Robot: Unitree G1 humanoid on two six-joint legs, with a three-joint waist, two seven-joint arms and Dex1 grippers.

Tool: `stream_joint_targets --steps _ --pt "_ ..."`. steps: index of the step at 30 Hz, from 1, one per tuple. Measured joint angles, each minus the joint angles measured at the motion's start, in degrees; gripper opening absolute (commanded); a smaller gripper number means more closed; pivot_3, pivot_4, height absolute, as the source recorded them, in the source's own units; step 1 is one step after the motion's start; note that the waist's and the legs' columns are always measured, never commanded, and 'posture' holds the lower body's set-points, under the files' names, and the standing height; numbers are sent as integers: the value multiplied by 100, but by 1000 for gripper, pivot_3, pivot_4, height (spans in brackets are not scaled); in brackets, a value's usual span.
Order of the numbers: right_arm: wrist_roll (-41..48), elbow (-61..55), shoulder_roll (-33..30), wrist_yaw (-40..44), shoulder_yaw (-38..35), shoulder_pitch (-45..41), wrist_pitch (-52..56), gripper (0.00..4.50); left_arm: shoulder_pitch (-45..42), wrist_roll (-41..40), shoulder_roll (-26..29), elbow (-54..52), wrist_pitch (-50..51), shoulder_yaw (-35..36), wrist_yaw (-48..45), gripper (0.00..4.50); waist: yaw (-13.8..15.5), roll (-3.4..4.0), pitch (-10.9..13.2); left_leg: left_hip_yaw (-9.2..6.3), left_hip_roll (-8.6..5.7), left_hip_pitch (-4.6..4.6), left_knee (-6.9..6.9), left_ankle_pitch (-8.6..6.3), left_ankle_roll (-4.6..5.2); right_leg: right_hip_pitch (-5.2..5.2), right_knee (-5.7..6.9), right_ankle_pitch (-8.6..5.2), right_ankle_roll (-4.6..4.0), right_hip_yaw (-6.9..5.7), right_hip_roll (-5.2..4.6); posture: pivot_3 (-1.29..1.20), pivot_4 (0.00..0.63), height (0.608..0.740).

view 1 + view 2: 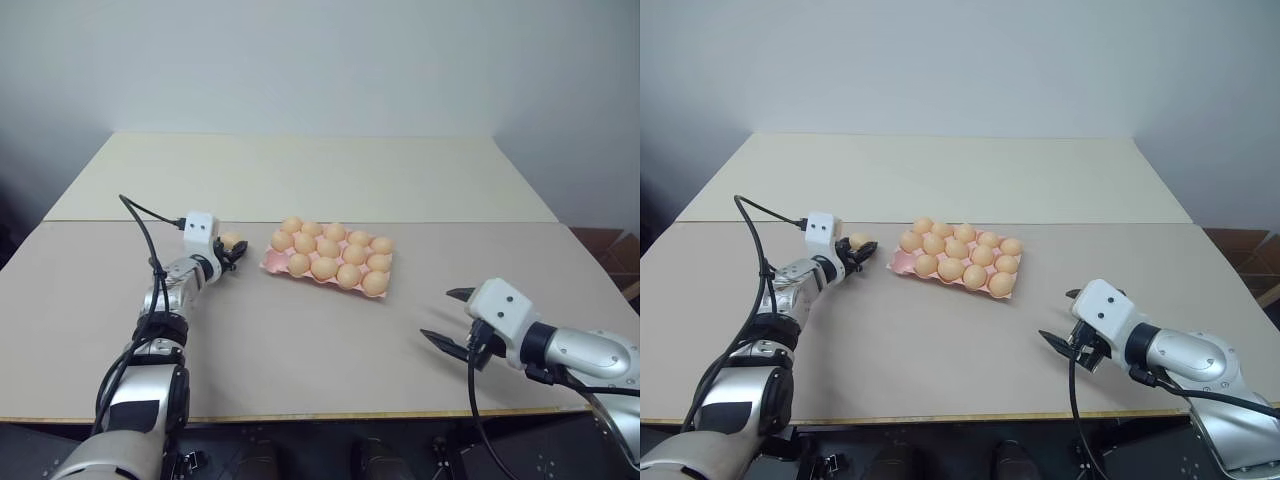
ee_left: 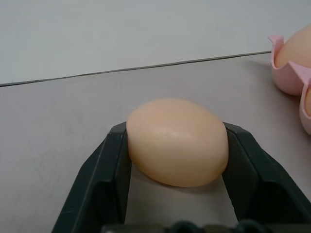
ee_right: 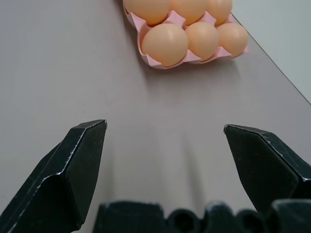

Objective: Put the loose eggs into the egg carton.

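Clamping one loose egg [image 2: 177, 141] between both fingers, the left gripper [image 1: 232, 250] sits low over the table [image 1: 300, 340] – just left of the pink egg carton [image 1: 268, 263], nearly full. Right gripper [image 1: 452, 318] hangs spread wide – empty, well apart.

left gripper [image 1: 233, 250]: closed on something | right gripper [image 1: 448, 318]: fingers spread, hovering

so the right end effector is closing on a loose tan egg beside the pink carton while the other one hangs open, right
Wrong arm. The left end effector has its black fingers around the smooth light-orange loose egg beside the pink moulded egg carton, as the left wrist view shows. The right end effector is the open one.
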Motion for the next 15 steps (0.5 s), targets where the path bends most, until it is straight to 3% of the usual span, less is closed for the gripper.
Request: stream_joint_targets --steps 9,15 --pt "-39 -55 127 -91 4 177 -2 4500 988 -1130 545 -2681 986 -6 -2066 2367 -29 1 0 1 2 8 0 0 0 0 5 -1 -1 3 0 0 150 740" --pt "-132 -97 146 -138 5 327 -41 4500 1169 -1279 616 -2947 1047 -243 -2786 2367 10 1 0 0 1 9 12 1 1 6 9 0 -3 3 0 0 150 740"
